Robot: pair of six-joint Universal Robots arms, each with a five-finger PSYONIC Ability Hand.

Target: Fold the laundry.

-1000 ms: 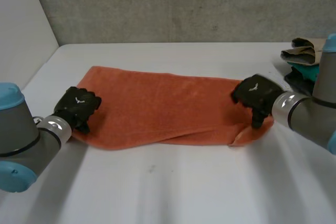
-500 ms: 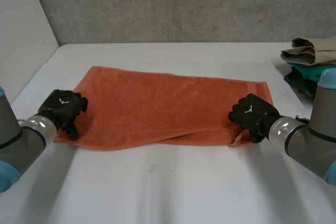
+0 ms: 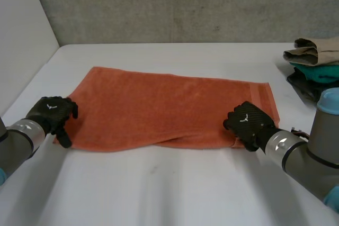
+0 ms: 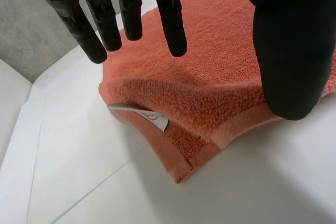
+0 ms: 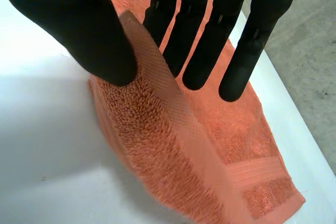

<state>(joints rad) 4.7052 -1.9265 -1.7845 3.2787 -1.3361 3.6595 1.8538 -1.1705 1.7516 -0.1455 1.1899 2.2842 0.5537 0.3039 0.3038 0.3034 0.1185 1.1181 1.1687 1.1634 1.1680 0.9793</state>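
An orange towel [image 3: 169,107] lies folded in half lengthwise across the middle of the white table [image 3: 169,189]. My left hand [image 3: 50,114] hovers at the towel's near left corner with its fingers [image 4: 170,19] straight and spread, holding nothing. Below them lies the towel's corner [image 4: 210,82], with a white label [image 4: 149,118] between its layers. My right hand [image 3: 246,123] is at the near right corner. There its thumb [image 5: 84,30] and fingers [image 5: 194,40] pinch a raised fold of the towel's hem [image 5: 157,77].
A pile of folded clothes [image 3: 312,59] in tan, teal and black sits at the table's far right edge. A white wall [image 3: 21,35] borders the table on the left, a grey wall [image 3: 175,3] at the back. Bare table lies in front of the towel.
My left hand has slid off the towel's left end toward me and opened. My right hand has come down to the near right corner and closed on the hem; the far right corner now lies flat.
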